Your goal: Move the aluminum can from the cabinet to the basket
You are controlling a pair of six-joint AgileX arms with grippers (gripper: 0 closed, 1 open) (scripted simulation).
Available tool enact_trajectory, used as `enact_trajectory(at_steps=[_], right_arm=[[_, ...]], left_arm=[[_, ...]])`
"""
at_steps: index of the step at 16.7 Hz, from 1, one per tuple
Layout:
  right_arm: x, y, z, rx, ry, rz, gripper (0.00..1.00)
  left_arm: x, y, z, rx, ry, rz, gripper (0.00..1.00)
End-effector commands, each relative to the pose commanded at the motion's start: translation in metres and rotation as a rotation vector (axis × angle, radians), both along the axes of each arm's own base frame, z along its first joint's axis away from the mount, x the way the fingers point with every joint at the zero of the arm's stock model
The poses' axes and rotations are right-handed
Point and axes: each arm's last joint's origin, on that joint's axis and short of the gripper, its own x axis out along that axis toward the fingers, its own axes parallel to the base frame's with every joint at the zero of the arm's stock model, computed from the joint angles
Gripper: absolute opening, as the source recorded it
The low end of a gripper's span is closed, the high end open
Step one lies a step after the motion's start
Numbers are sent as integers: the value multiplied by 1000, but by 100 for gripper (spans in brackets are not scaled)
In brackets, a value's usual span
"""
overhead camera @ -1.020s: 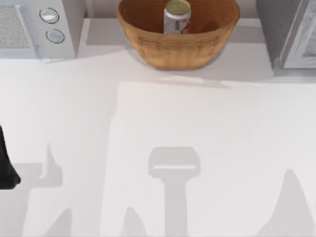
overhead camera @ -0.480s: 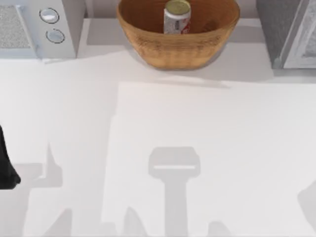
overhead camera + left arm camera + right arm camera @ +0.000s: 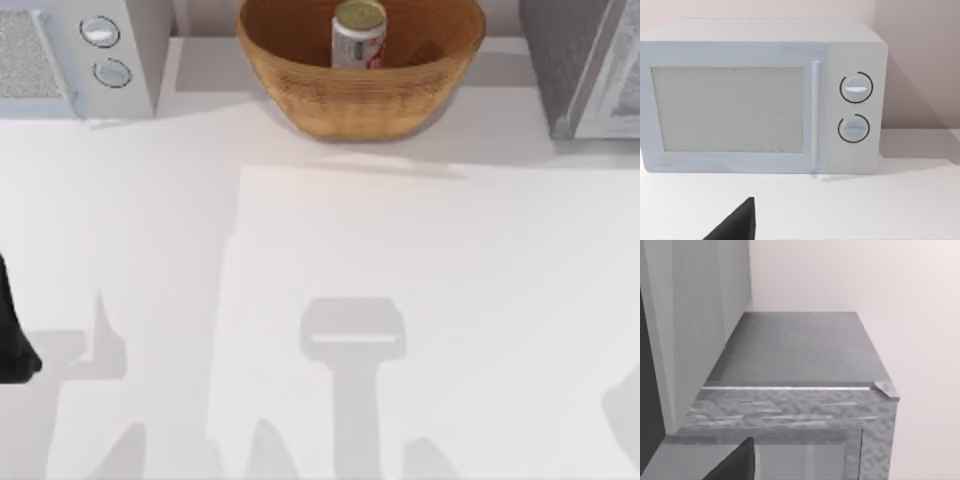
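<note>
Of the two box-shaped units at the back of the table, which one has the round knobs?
The white appliance at the table's back left: two round knobs beside its door. The cabinet at back right is dark grey speckled, with none visible.

The left arm [image 3: 12, 335] is a plain matte black, flat-faced and angular. A flat black wedge, part of the left gripper [image 3: 735, 225], tapers to a sharp corner.

The aluminum can [image 3: 358, 34] stands upright inside the basket [image 3: 360, 95], which sits at the middle of the table's [image 3: 420, 300] far edge. A white microwave [image 3: 75, 60] with two round knobs [image 3: 105, 52] fills the far left corner, and the cabinet [image 3: 585, 65] fills the far right corner. Part of the left arm [image 3: 12, 330], dark, juts in at the table's left edge.
</note>
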Motion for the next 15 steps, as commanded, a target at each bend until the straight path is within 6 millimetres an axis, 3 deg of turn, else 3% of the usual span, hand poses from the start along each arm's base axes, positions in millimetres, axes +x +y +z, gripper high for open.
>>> enact_trajectory(at_steps=[3, 6, 11, 15], right_arm=[[23, 17, 2, -2, -3, 0, 100], [56, 51, 4, -2, -7, 0, 100], [99, 148, 5, 3, -7, 0, 100], [96, 230, 3, 5, -3, 0, 100]], left_arm=[[0, 0, 0, 0, 0, 0, 100], [0, 0, 0, 0, 0, 0, 100], [0, 0, 0, 0, 0, 0, 100], [0, 0, 0, 0, 0, 0, 100]])
